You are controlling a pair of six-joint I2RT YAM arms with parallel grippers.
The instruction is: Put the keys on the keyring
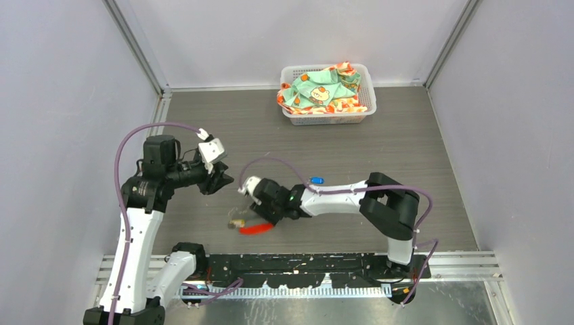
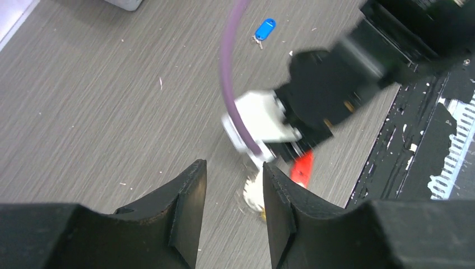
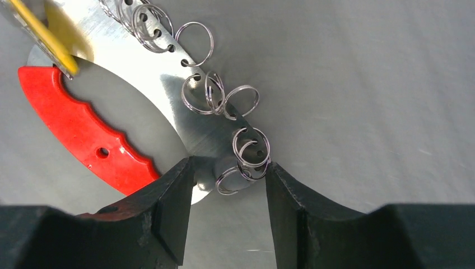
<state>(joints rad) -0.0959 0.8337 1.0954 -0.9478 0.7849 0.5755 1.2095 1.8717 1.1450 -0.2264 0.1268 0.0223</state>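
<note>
My right pincer (image 3: 228, 168) straddles the grey metal keyring with red plastic tag (image 3: 196, 134), lower centre — gripped or not, I cannot tell. Closing off-centre could skid it across the counter (image 3: 364, 112); left pincer (image 2: 232, 168) released.

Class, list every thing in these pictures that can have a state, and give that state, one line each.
keyring, flat on the table
yellow key, lying over the keyring, threading unclear
blue key, loose on the table, apart from the keyring
left gripper, open, nothing between its jaws
right gripper, jaws astride the keyring's end, grip unclear
basket, holding crumpled cloth
</note>
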